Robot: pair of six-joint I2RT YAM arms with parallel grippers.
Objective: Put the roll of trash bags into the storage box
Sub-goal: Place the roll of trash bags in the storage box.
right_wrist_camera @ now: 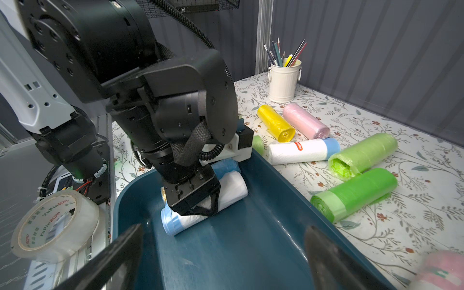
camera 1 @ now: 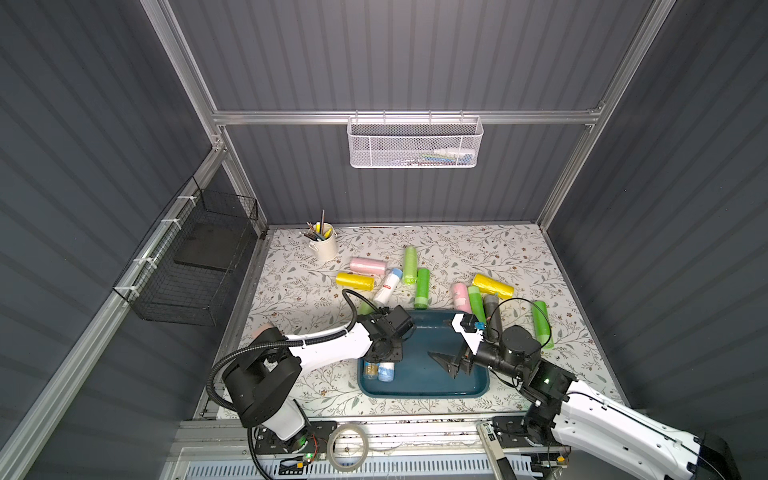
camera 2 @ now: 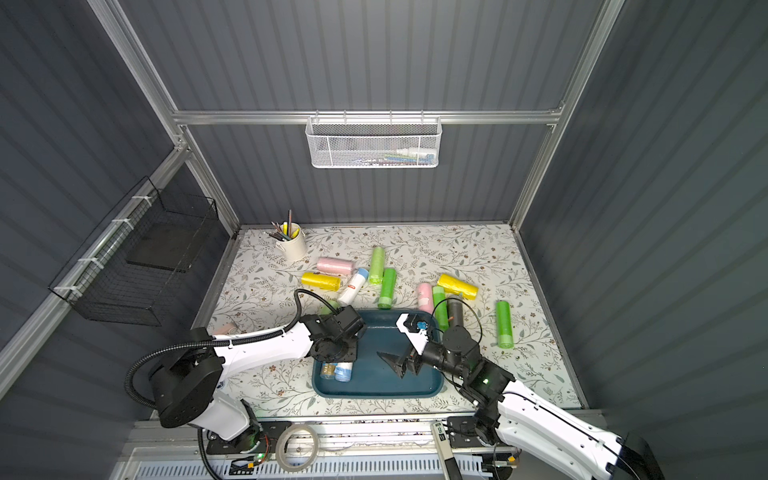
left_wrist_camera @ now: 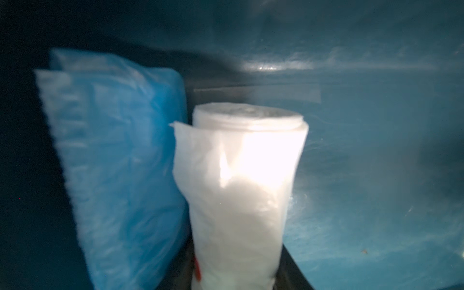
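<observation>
While the left end effector (right_wrist_camera: 193,209) is pinching the white roll (right_wrist_camera: 231,188), lying in the near-left corner of the box (right_wrist_camera: 251,238), it should be opening slowly and rising straight; the right end effector (right_wrist_camera: 223,256) is hovering wide open.

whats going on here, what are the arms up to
The left gripper is down in the teal storage box, fingers closed around a white roll of trash bags that lies beside a blue roll. The right gripper hovers open over the box's middle, holding nothing. More rolls lie on the table beyond.
</observation>
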